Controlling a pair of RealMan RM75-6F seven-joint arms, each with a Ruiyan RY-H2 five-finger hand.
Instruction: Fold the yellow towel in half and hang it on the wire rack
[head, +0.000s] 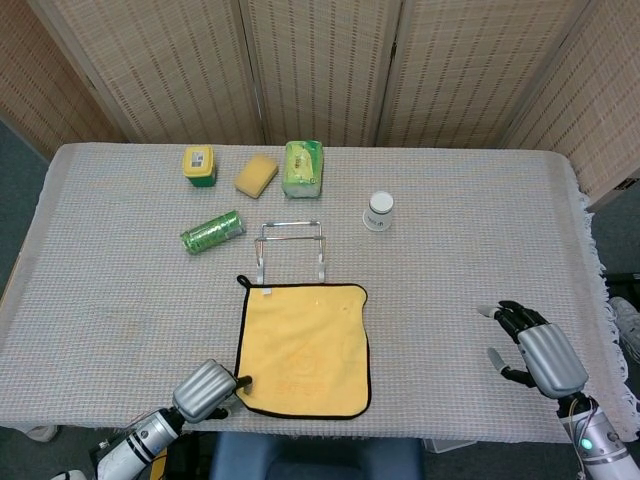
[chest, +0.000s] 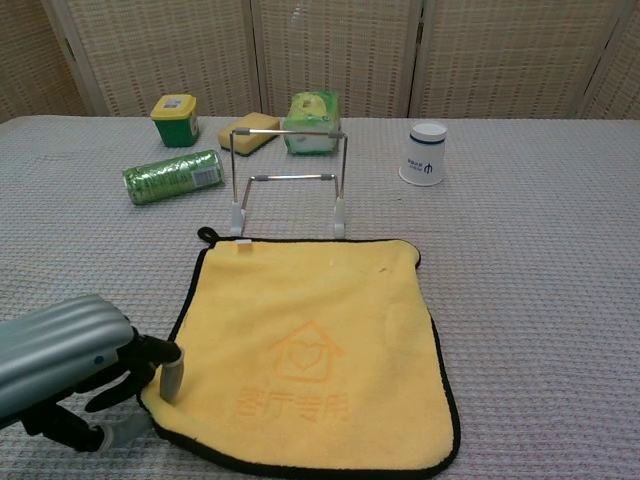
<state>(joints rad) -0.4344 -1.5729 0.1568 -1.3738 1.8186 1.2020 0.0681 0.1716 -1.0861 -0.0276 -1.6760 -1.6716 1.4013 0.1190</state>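
Observation:
The yellow towel with black trim lies flat on the table near the front edge, also central in the chest view. Just behind its far edge the wire rack stands upright, bare. My left hand is at the towel's near-left corner. In the chest view the left hand pinches that corner, one fingertip on top, and the corner is drawn slightly up and inward. My right hand hovers at the table's front right, far from the towel, fingers apart and holding nothing. It is outside the chest view.
Behind the rack lie a green can on its side, a yellow-lidded green tub, a yellow sponge, a green tissue pack and a white cup. Woven screens close off the back.

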